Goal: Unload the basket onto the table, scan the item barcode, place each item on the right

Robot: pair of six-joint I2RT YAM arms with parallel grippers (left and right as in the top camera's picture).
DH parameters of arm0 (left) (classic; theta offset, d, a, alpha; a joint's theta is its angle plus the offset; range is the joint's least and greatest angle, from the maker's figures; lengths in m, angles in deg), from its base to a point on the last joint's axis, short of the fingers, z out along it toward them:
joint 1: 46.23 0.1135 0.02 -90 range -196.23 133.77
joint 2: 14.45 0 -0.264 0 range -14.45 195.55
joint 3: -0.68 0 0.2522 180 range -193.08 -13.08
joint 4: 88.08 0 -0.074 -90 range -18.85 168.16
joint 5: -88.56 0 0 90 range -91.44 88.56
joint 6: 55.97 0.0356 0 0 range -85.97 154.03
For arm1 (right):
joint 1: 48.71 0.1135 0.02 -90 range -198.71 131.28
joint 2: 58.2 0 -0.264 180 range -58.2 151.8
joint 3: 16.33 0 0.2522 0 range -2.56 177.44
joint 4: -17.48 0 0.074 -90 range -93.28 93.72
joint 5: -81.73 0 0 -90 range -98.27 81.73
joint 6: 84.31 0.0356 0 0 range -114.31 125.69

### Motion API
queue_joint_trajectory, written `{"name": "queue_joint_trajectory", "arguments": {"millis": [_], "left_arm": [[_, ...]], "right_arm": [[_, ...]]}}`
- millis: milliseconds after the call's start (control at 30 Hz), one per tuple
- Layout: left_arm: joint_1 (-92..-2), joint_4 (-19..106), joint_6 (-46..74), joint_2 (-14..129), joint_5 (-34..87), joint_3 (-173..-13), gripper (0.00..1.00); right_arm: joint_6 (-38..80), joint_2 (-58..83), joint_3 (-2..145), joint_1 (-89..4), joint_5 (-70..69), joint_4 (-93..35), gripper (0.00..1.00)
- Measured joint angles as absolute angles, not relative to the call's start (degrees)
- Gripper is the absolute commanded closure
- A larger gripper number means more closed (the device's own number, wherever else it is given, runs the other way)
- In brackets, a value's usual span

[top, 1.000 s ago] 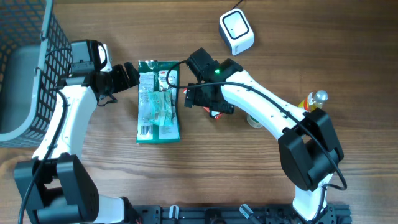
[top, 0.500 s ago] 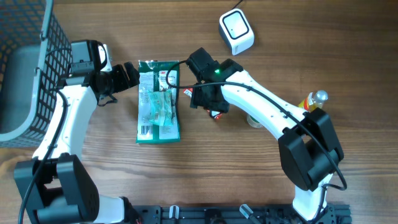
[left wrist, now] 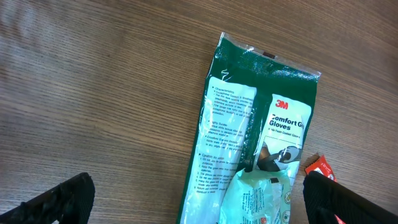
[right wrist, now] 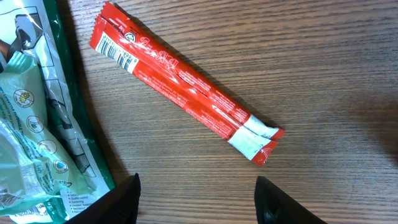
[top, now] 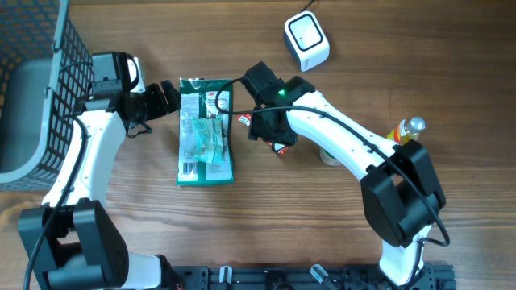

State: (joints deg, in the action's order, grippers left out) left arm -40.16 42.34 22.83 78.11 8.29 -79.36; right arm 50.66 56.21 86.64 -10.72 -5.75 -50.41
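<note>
A red stick packet lies flat on the wood, its barcode at the upper left end. My right gripper hovers just short of it, jaws partly open with only bare wood between them. In the overhead view this gripper covers most of the red packet. A green glove package lies to its left, with a barcode near its lower end. My left gripper is wide open to the left of the package's top part, touching nothing. The white scanner sits at the back.
A dark wire basket holding a grey bin fills the left edge. A small bottle with a yellow and red label lies at the right, partly behind the right arm. A corner of the red packet shows beside the green package.
My right gripper's jaws have narrowed from fully open. The left arm and the packages have not moved.
</note>
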Motion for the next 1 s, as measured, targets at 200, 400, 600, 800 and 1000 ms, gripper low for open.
{"name": "queue_joint_trajectory", "arguments": {"millis": [200, 400, 600, 800, 1000], "left_arm": [[-40.16, 42.34, 22.83, 78.11, 8.29, -79.36, 0.0], [-40.16, 42.34, 22.83, 78.11, 8.29, -79.36, 0.0], [-40.16, 42.34, 22.83, 78.11, 8.27, -79.36, 0.0], [-40.16, 42.34, 22.83, 78.11, 8.27, -79.36, 0.0], [-40.16, 42.34, 22.83, 78.11, 8.29, -79.36, 0.0]], "right_arm": [[50.66, 56.21, 85.7, -10.72, -5.75, -49.89, 0.44], [51.62, 56.21, 82.51, -10.89, -6.86, -50.13, 0.51], [54.92, 56.21, 82.51, -12.18, -8.48, -51.09, 0.51], [55.79, 56.21, 81.64, -12.16, -9.66, -50.65, 0.5], [55.99, 56.21, 80.81, -12.16, -9.86, -49.54, 0.47]]}}
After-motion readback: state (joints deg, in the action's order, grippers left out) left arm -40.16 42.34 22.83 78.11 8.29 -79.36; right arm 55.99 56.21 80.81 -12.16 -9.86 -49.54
